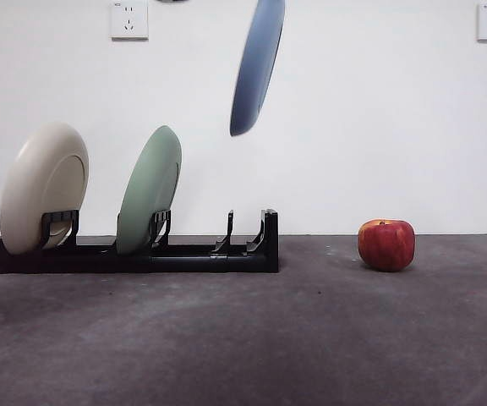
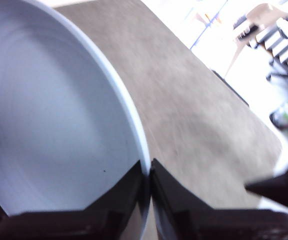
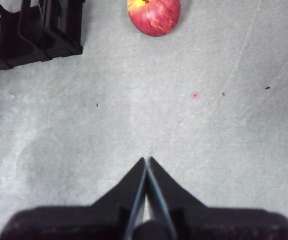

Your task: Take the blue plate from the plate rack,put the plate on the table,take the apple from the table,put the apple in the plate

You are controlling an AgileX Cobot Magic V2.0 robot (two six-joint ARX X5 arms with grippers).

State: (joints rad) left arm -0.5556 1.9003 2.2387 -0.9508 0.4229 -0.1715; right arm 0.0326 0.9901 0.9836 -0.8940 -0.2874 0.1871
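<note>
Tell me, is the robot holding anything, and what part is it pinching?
The left gripper pinches the blue plate by its rim. The right gripper holds nothing.

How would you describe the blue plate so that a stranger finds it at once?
Start at the black plate rack on the table. Look above its empty right-end slots: the blue plate hangs in the air, its rim pinched by the left hand. The cream plate and green plate stand in the rack.
</note>
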